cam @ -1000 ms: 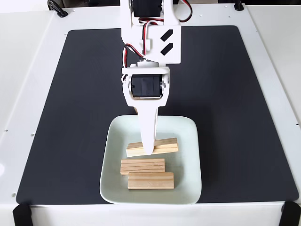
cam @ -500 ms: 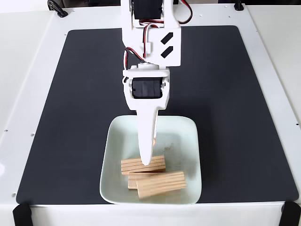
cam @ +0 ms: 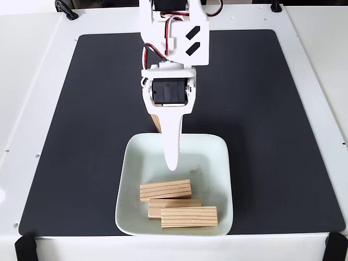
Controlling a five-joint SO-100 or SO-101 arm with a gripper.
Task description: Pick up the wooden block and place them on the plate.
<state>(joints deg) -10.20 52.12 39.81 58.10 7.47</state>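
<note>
Three wooden blocks lie in the front half of the pale mint plate (cam: pixel 220 157). One wooden block (cam: pixel 166 190) sits flat toward the left. A second wooden block (cam: pixel 188 216) rests at the front, partly on top of a third wooden block (cam: pixel 173 203). My gripper (cam: pixel 173 162) hangs over the plate's middle, above the blocks and clear of them. Its long white finger points toward the front. A tan part (cam: pixel 156 123) sticks out at the left of that finger's base. The gripper is open with nothing in it.
The plate stands at the front edge of a black mat (cam: pixel 261 98) on a white table (cam: pixel 321 65). The arm (cam: pixel 171 49) reaches in from the back centre. Bare mat lies to the left and right of the plate.
The block under the finger a second ago has dropped onto the front blocks and settled at the plate's front. The gripper has drawn back slightly from the blocks.
</note>
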